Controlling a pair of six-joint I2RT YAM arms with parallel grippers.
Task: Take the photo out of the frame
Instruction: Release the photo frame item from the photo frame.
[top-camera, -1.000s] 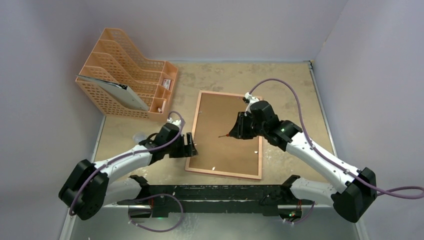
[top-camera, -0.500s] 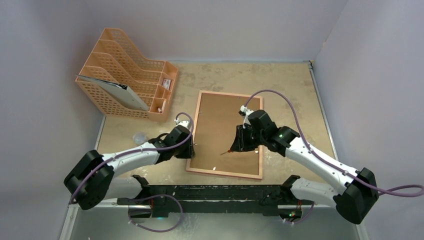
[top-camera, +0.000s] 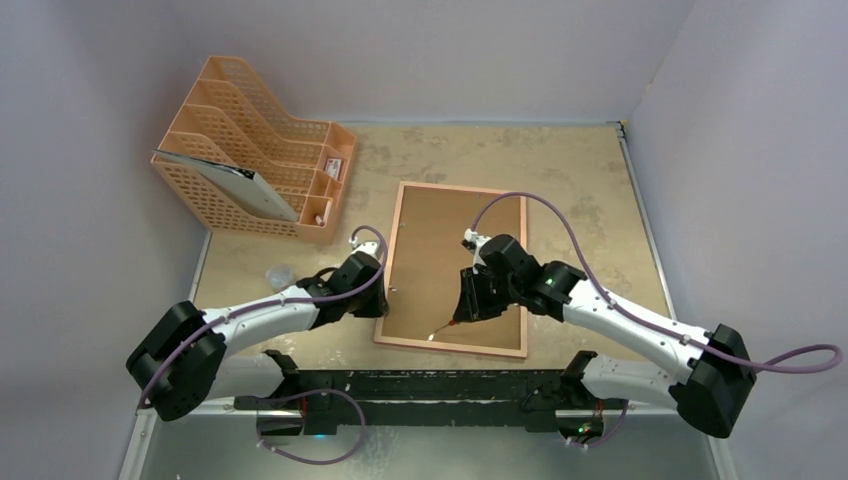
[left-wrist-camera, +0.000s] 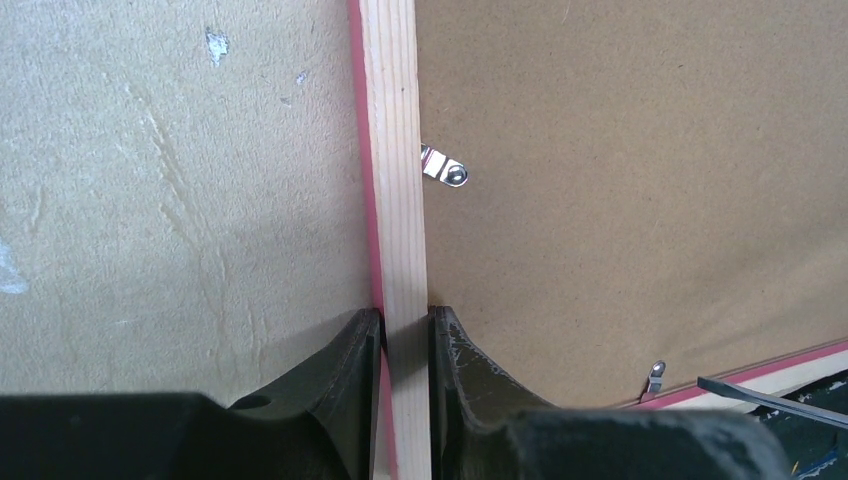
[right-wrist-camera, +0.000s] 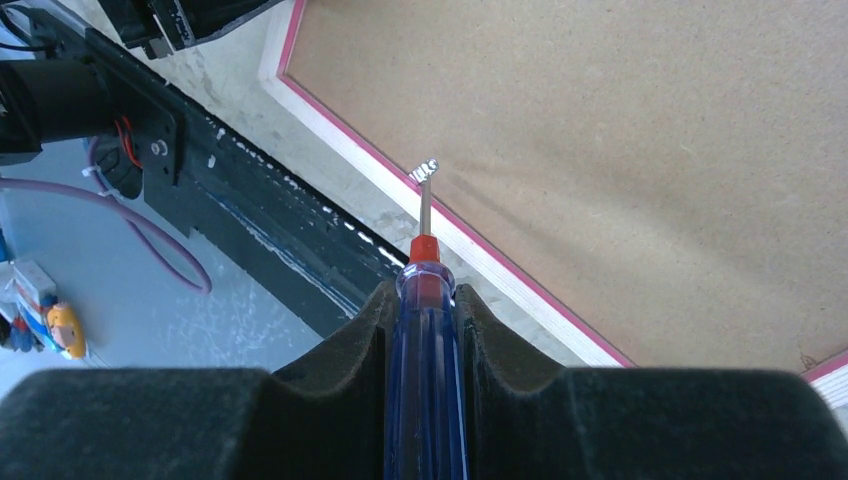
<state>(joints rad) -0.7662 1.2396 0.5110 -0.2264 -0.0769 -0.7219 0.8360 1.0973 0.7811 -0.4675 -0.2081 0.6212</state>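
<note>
The pink-red frame (top-camera: 392, 250) lies face down on the table, its brown backing board (top-camera: 455, 260) facing up. The photo is hidden beneath the board. My left gripper (top-camera: 380, 300) is shut on the frame's left rail (left-wrist-camera: 392, 150), one finger outside it and one on the board. A metal clip (left-wrist-camera: 445, 170) sits just ahead on that rail. My right gripper (top-camera: 462, 305) is shut on a blue-handled screwdriver (right-wrist-camera: 425, 330). Its tip hovers just short of a small metal clip (right-wrist-camera: 427, 167) on the frame's near rail (right-wrist-camera: 480, 250).
An orange mesh file rack (top-camera: 250, 150) holding a light grey folder stands at the back left. A small clear object (top-camera: 280, 272) lies left of the frame. The black mounting rail (top-camera: 420, 385) runs along the table's near edge. Walls close in the table.
My left gripper closed on the frame's left rail. My right arm carried the screwdriver from mid-board down toward the frame's near edge.
</note>
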